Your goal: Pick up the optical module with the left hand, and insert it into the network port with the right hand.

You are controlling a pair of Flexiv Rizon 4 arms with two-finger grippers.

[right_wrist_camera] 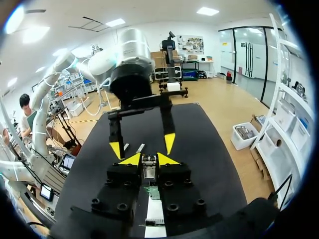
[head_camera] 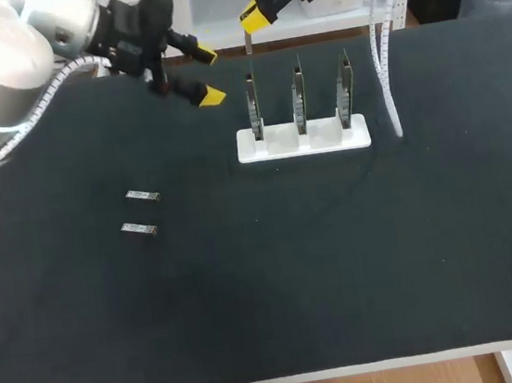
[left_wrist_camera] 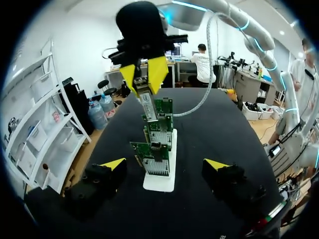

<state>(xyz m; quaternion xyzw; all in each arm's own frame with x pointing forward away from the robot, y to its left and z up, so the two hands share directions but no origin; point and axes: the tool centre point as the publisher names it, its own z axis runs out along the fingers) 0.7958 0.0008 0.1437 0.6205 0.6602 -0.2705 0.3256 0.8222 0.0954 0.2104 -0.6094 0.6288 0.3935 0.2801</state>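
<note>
My right gripper [head_camera: 253,16] is shut on a slim silver optical module [head_camera: 247,45], which hangs straight down just above the leftmost circuit board [head_camera: 252,108] of three upright in a white stand [head_camera: 303,141]. In the right wrist view the module [right_wrist_camera: 148,168] sits between the yellow tips of that gripper [right_wrist_camera: 149,159], with a board [right_wrist_camera: 152,192] below. My left gripper [head_camera: 208,76] hovers to the left of the stand, open and holding nothing. From the left wrist, its own gripper [left_wrist_camera: 165,164] faces the boards [left_wrist_camera: 158,149], and the right gripper [left_wrist_camera: 145,74] holds the module [left_wrist_camera: 148,106] over them.
Two more optical modules [head_camera: 143,196] [head_camera: 138,229] lie flat on the dark table mat at the left. A white cable [head_camera: 382,64] hangs down to the right of the stand. The left arm's open gripper [right_wrist_camera: 142,145] stands close to the left of the right one.
</note>
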